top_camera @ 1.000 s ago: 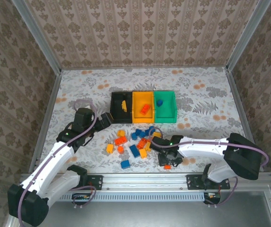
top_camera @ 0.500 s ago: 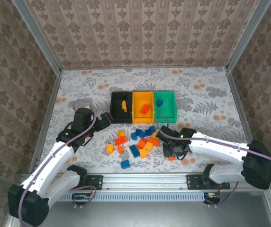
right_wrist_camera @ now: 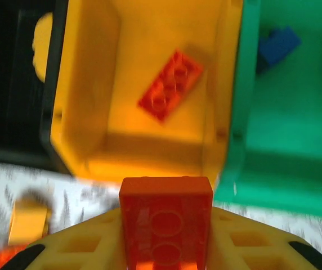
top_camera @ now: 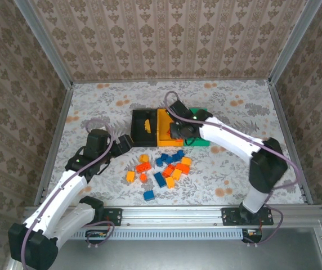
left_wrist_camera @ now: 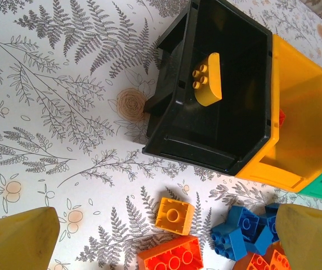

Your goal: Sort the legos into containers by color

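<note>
Top external view puts your right claw (top_camera: 178, 133) over the row of 3 joined bins, above the seam where the orange bin (top_camera: 162, 122) meets the green bin (top_camera: 204, 125). The black bin (top_camera: 136, 120) is at the left end of the row, touching the orange bin.

Right wrist view shows you that claw pinched on a held brick (right_wrist_camera: 165, 216). It is red-orange, with its hollow underside toward the camera, and the pads are nearly together with only the brick between them. It hangs above the near wall of the orange bin, toward the green bin's side. Inside the orange bin lies 1 red brick (right_wrist_camera: 170, 85), flat and hollow underside up. The green bin holds 1 blue brick (right_wrist_camera: 277, 46) near its far left corner. The picture is blurred, so finer detail is lost.

Your left claw (top_camera: 123, 144) hovers by the near left corner of the black bin, spread wide with nothing in it. In the left wrist view its 2 yellow fingers (left_wrist_camera: 20, 239) stand at the bottom corners, well apart. The black bin there holds 1 curved yellow brick (left_wrist_camera: 208, 80), studs showing.

Loose bricks form a pile (top_camera: 164, 169) on the surface (top_camera: 234, 163) just in front of the bins, with blue, red-orange and yellow mixed and several touching. A stray yellow brick (top_camera: 130, 176) lies at the pile's left edge. A stray blue brick (top_camera: 148, 195) lies apart on the near side.
</note>
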{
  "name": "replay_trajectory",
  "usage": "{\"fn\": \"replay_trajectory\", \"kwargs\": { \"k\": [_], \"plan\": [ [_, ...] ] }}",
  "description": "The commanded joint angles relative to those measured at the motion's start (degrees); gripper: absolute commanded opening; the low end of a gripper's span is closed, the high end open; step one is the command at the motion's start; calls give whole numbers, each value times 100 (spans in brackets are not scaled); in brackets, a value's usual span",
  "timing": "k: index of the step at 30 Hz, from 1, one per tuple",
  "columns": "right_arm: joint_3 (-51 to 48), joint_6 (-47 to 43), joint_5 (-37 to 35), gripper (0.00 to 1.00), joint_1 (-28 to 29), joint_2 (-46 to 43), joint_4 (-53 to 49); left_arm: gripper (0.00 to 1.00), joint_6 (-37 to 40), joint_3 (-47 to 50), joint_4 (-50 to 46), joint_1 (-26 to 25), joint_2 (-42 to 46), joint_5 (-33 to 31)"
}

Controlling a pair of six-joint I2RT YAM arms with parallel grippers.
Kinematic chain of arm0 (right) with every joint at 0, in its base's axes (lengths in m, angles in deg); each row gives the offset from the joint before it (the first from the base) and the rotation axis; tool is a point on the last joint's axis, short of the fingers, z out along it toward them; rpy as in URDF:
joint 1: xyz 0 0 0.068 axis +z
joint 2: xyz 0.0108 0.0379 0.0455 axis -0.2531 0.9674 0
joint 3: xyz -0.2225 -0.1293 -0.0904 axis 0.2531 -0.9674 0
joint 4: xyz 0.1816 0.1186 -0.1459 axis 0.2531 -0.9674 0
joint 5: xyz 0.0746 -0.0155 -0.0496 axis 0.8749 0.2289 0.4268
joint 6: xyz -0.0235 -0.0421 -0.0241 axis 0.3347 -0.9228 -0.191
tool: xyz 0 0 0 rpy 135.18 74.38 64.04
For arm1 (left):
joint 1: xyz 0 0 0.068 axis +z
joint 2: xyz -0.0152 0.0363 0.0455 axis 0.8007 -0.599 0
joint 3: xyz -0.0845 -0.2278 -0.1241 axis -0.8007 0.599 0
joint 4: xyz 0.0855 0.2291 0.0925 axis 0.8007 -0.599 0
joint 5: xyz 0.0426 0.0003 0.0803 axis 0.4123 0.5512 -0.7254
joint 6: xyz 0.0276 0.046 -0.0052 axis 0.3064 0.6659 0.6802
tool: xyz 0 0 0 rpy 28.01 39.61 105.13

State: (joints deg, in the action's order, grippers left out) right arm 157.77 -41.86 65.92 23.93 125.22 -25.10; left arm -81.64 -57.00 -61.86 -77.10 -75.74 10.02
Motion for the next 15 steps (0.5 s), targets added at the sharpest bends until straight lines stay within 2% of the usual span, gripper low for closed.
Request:
{"fn": "replay_trajectory", "kwargs": {
  "k": [1, 8, 10, 13, 15],
  "plan": [
    [801, -263, -273, 36, -137, 726, -172, 100, -27, 63, -167, 48, 87, 94],
    [1873, -203, -369, 42, -290, 1757, -552, 99, -69, 169, -323, 26, -69, 169],
    [2078, -171, -318, 49, -286, 1926, -628, 98, -55, 192, -405, 10, -121, 187],
    [2222, -100, -275, 72, -286, 1974, -655, 96, -36, 186, -605, -35, -143, 151],
    [2237, -83, -250, 79, -290, 1895, -631, 93, -5, 164, -735, -109, -122, 117]
  ]
}}
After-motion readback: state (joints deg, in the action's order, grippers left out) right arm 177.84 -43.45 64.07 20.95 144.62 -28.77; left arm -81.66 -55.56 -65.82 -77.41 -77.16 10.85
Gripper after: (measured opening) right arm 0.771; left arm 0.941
